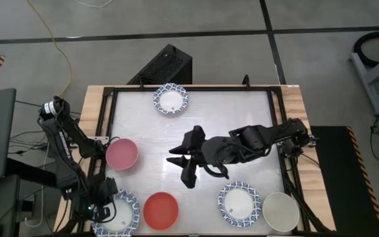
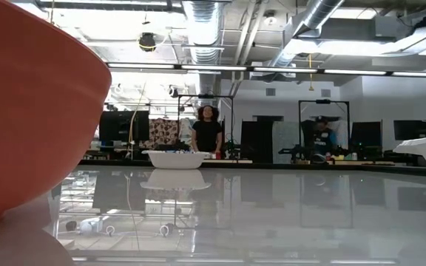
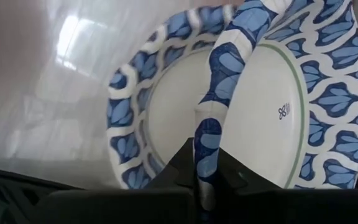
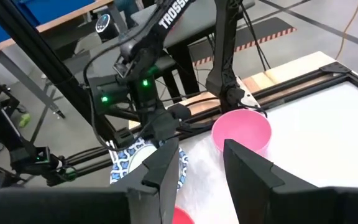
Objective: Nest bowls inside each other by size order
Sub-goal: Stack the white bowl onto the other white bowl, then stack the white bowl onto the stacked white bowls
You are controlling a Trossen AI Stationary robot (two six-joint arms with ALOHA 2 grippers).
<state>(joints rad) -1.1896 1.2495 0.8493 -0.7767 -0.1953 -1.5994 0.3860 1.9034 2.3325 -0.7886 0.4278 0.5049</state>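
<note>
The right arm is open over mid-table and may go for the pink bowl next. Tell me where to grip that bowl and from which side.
Grip the pink bowl by its rim, coming from above with one finger inside and one outside. It sits upright and open-mouthed, standing apart from the red bowl. The side facing the right end effector looks clearest; the left end effector, shut on a blue-patterned bowl, works near the other.

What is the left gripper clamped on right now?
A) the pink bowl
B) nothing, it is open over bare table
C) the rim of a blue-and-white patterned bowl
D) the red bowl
C: in the left wrist view the left gripper pinches the rim of a blue-and-white patterned bowl tilted over a second patterned bowl.
</note>
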